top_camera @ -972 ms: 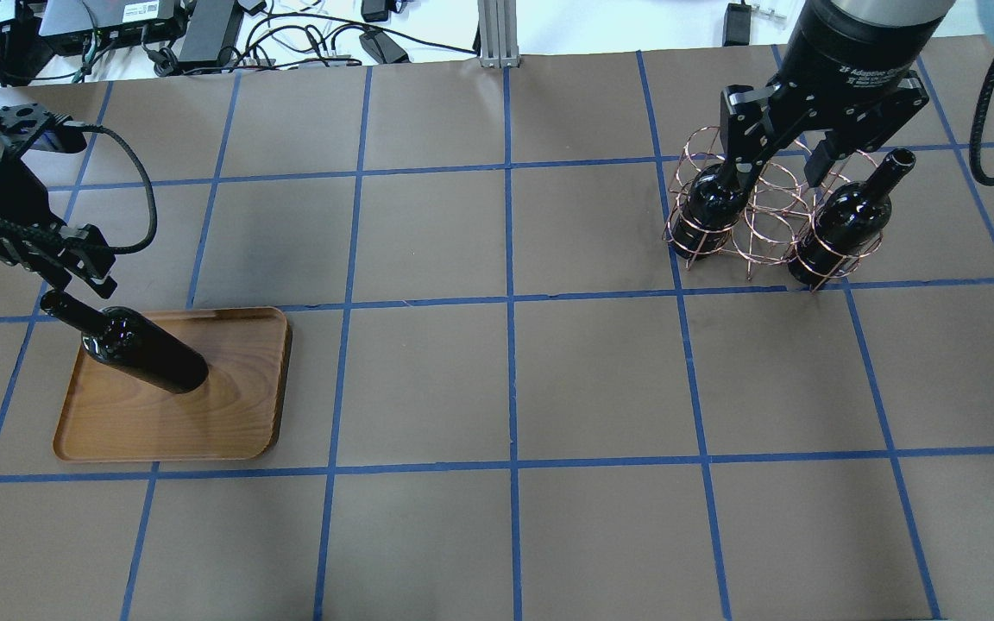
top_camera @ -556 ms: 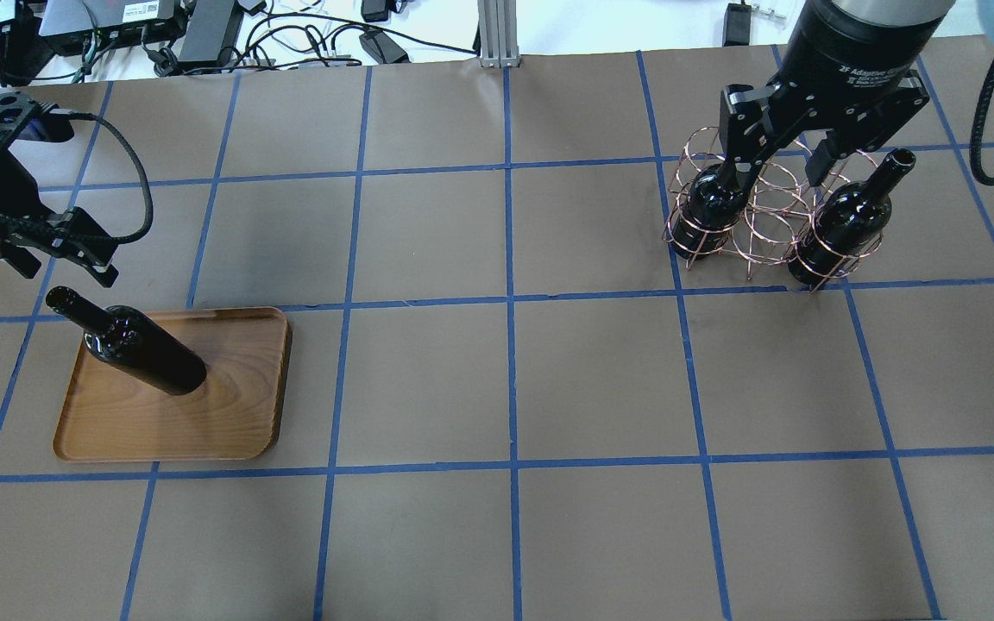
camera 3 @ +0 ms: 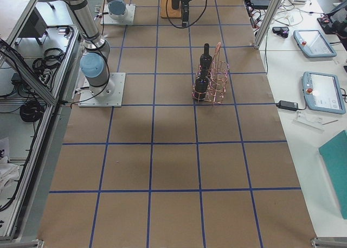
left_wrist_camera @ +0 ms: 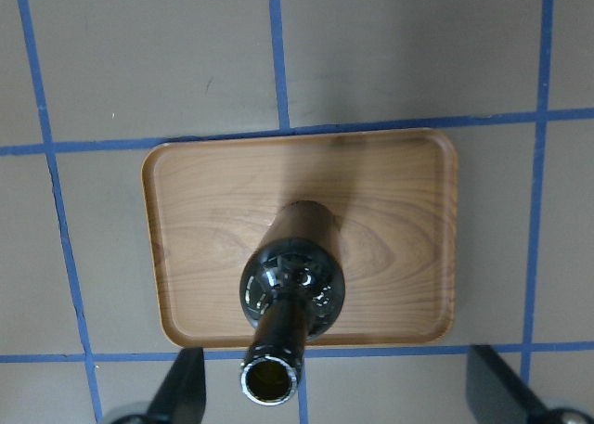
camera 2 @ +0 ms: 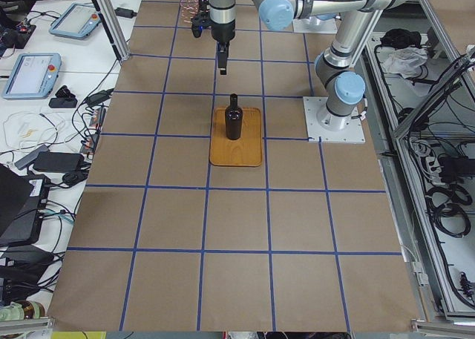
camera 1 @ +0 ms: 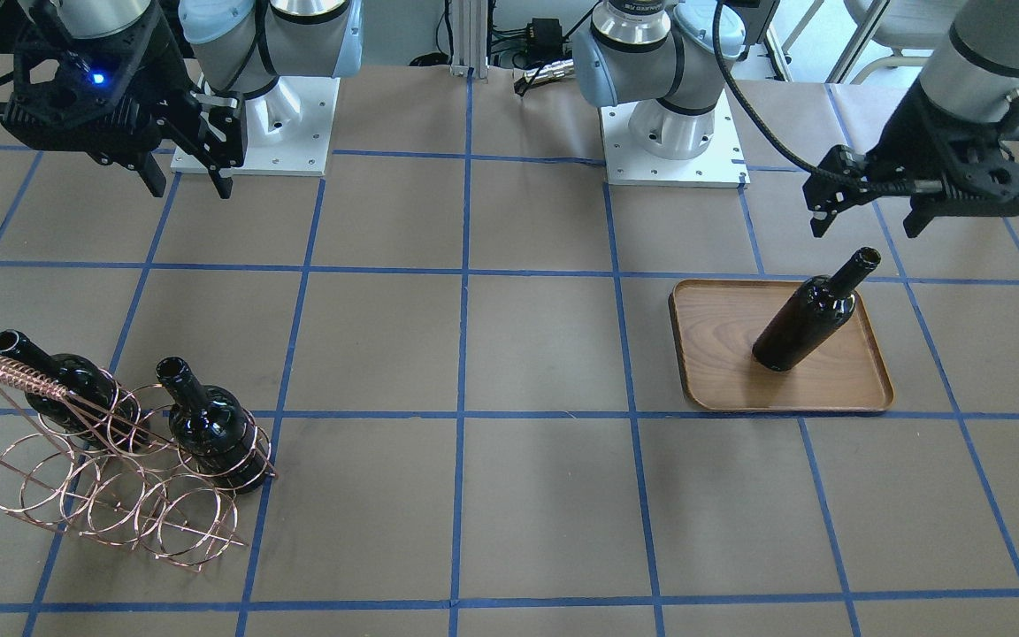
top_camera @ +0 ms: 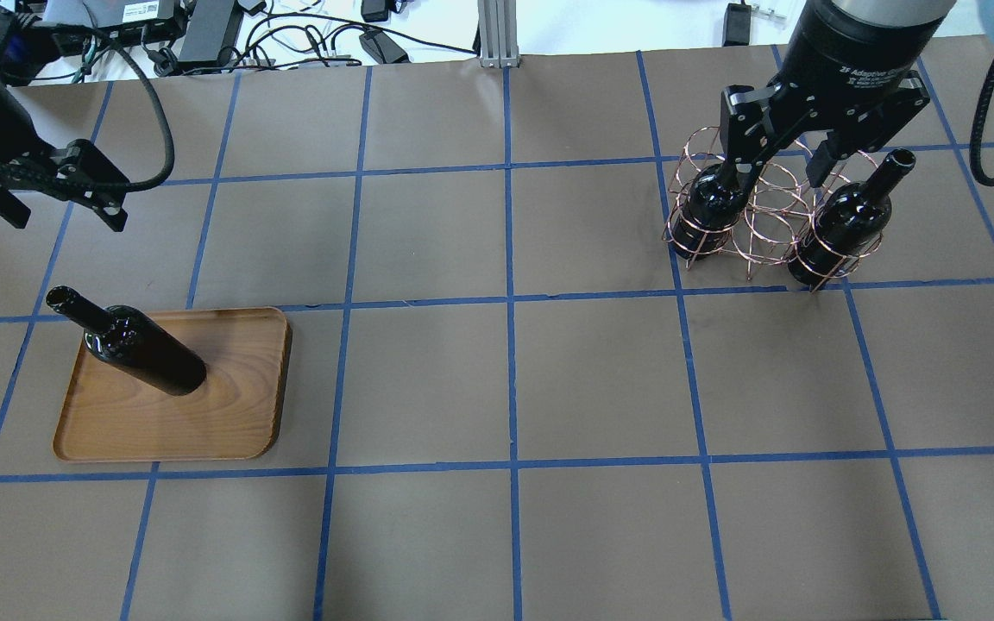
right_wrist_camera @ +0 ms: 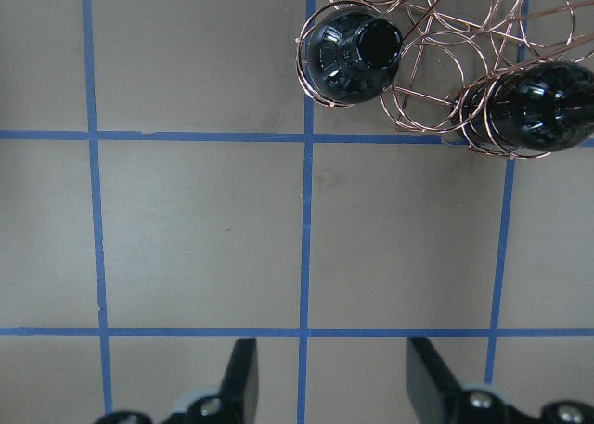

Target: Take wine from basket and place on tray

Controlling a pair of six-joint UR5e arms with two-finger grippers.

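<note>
One wine bottle [top_camera: 147,354] stands upright on the wooden tray [top_camera: 229,414], also seen from the front [camera 1: 806,323] and from the left wrist [left_wrist_camera: 292,285]. My left gripper [top_camera: 66,220] is open and empty, raised above and behind that bottle [camera 1: 868,228]. The copper wire basket [top_camera: 769,216] holds two more bottles [top_camera: 708,207] [top_camera: 842,228]. My right gripper [top_camera: 780,183] is open and empty, high above the table on the robot's side of the basket [camera 1: 193,188]. The right wrist view shows the basket [right_wrist_camera: 436,62] at its top edge.
The table is brown paper with a blue tape grid. Both robot bases [camera 1: 253,133] [camera 1: 673,133] stand at its rear edge. Cables and power bricks [top_camera: 204,34] lie beyond the far edge. Several basket rings [camera 1: 103,495] hold nothing.
My left gripper has moved up and away from the bottle on the tray. The bottle stays on the tray. The right arm has not moved.
</note>
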